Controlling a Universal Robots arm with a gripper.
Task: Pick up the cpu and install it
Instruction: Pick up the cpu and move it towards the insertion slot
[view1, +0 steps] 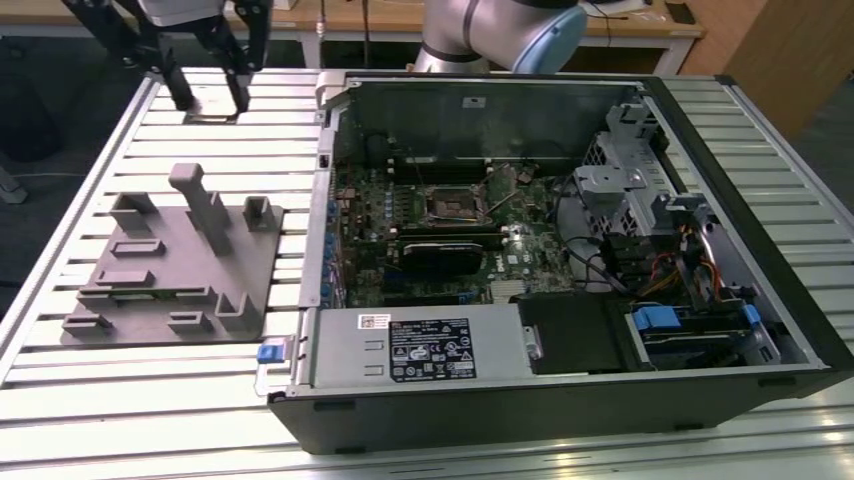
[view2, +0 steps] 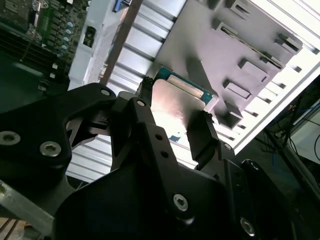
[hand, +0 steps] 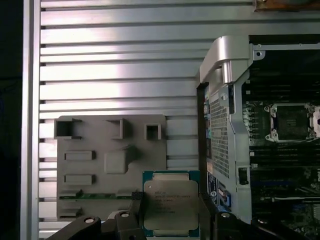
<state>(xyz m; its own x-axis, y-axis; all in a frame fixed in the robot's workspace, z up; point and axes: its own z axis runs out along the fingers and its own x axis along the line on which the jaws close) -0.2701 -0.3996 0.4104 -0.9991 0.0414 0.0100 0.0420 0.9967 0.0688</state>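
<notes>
**Desk:** Start with the surface.

**Operator:** Slatted metal counter (view1: 160, 400), with wooden benches in the room behind it.

**Desk:** Item one?

**Operator:** The cpu (hand: 170, 200): a flat square with a pale metal top and a thin darker rim. I have it clear of the counter. It is clamped by two opposite edges in the end effector (hand: 171, 216), which is closed on it in both wrist views.

**Desk:** Where is it in the scene?

**Operator:** In the exterior view the end effector hangs over the far corner of the counter, on the exterior view's left. That puts it beyond the grey holder block (view1: 180, 260) and outside the open computer case (view1: 561, 410).

**Desk:** And the destination?

**Operator:** The socket (view1: 454, 205), a dark metal-framed square on the board inside the case, well apart from the cpu. I cannot tell whether its frame is raised.

**Desk:** Hazards?

**Operator:** In my judgement there are three:
- **Slip:** the grip is on the edges only, so a jolt could tilt the chip or let it slide.
- **Collision:** the case wall stands between the chip and the socket, so a low pass could clip it.
- **Bent contacts:** a chip that arrives rotated or tilted could bend the socket's contacts.
</notes>
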